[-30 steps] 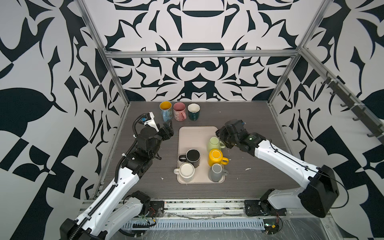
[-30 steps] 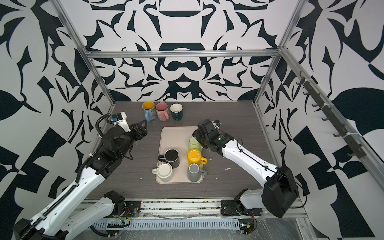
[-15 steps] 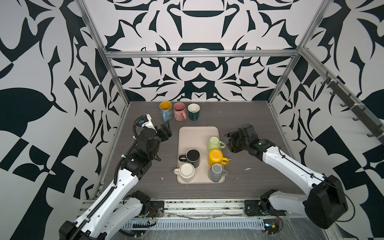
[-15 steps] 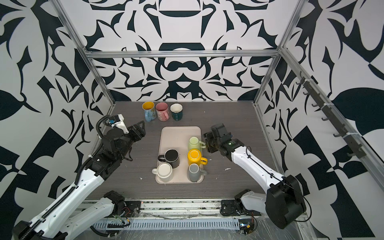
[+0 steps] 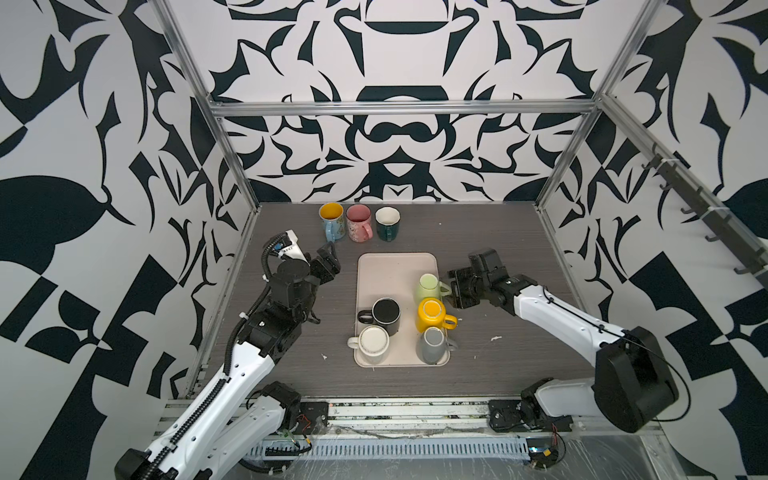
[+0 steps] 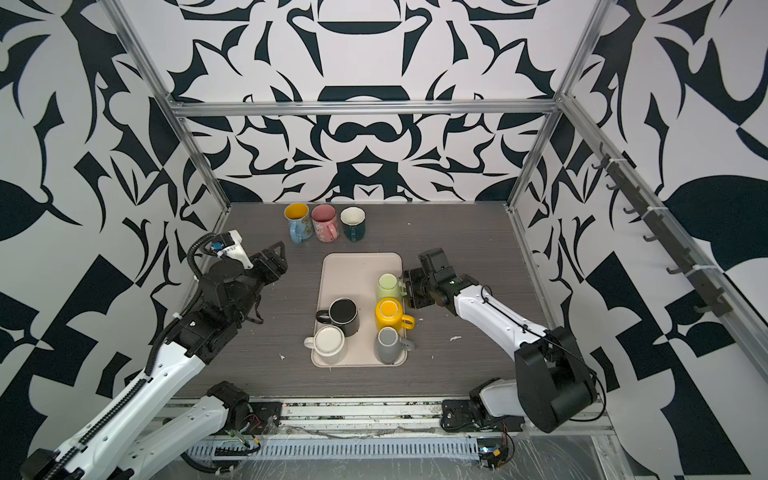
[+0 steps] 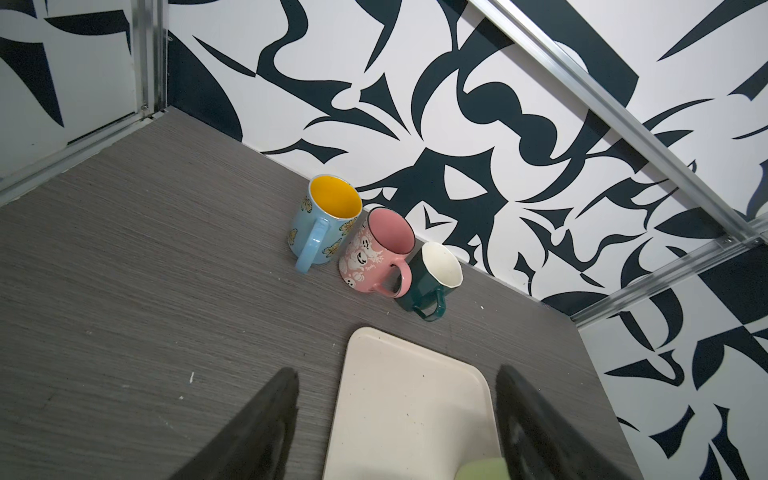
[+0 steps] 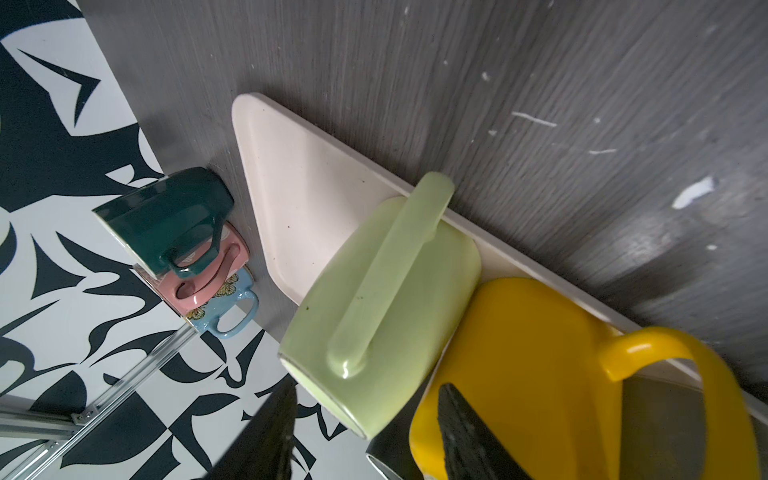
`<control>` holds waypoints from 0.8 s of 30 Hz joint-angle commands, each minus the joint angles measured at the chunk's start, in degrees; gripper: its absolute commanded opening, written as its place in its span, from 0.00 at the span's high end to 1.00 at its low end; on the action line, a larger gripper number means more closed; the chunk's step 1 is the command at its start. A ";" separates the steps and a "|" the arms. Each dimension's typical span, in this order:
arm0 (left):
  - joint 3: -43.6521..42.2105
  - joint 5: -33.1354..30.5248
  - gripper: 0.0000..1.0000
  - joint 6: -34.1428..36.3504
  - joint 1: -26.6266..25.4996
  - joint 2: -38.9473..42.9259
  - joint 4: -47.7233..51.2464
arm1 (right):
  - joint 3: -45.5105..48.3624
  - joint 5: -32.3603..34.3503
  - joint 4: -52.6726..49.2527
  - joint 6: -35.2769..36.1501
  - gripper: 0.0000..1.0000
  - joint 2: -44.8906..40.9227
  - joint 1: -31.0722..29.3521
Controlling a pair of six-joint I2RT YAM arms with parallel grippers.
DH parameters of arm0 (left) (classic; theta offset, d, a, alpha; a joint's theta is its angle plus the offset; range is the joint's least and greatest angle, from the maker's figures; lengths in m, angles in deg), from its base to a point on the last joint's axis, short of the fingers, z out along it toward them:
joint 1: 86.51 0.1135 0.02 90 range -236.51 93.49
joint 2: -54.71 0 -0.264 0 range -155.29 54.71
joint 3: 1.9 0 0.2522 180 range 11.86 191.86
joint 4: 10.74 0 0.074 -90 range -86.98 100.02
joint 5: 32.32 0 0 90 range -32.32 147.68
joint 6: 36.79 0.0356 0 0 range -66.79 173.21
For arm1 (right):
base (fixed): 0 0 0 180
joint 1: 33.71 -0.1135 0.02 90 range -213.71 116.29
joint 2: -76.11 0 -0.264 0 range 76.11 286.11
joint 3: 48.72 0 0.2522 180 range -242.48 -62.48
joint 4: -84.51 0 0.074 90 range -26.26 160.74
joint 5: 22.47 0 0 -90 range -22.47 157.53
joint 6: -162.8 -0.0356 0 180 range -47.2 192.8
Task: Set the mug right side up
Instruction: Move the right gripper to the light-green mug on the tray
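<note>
A lab test cell: aluminium frame [image 5: 399,109], patterned walls [image 5: 399,45].

Grey table [image 5: 498,232], beige tray [image 5: 395,270], three upright mugs [image 5: 359,226]

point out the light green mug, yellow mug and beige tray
light green ceramic mug [image 8: 390,270], right wrist view, handle
yellow ceramic mug [image 5: 432,309], in a top view, top face
beige rectangular tray [image 5: 397,274], in a top view, bare floor

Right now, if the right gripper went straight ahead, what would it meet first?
Most likely the handle of the light green mug, dead ahead of the right gripper, whose jaws stand open; depth is unclear.
</note>
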 commanded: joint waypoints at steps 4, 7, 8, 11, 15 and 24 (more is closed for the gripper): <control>0.12 -1.63 0.22 -0.79 0.18 0.27 1.40 | -2.04 -2.65 1.34 -0.06 0.43 2.60 1.95; -0.01 -1.94 0.22 -0.80 0.19 0.44 1.49 | -3.37 -3.72 1.90 0.71 0.43 4.33 2.56; -0.07 -2.05 0.22 -0.76 0.19 0.51 1.49 | -3.58 -4.03 2.25 0.80 0.43 4.98 2.71; -0.24 -2.38 0.22 -0.72 0.19 0.62 1.56 | -3.96 -4.89 3.26 0.86 0.44 6.47 3.11; -0.49 -2.73 0.22 -0.65 0.18 0.71 1.67 | -4.13 -5.72 4.11 0.90 0.48 7.86 3.23; -0.74 -3.33 0.22 -0.10 0.19 0.71 1.76 | -4.31 -6.81 5.82 0.88 0.60 9.79 3.34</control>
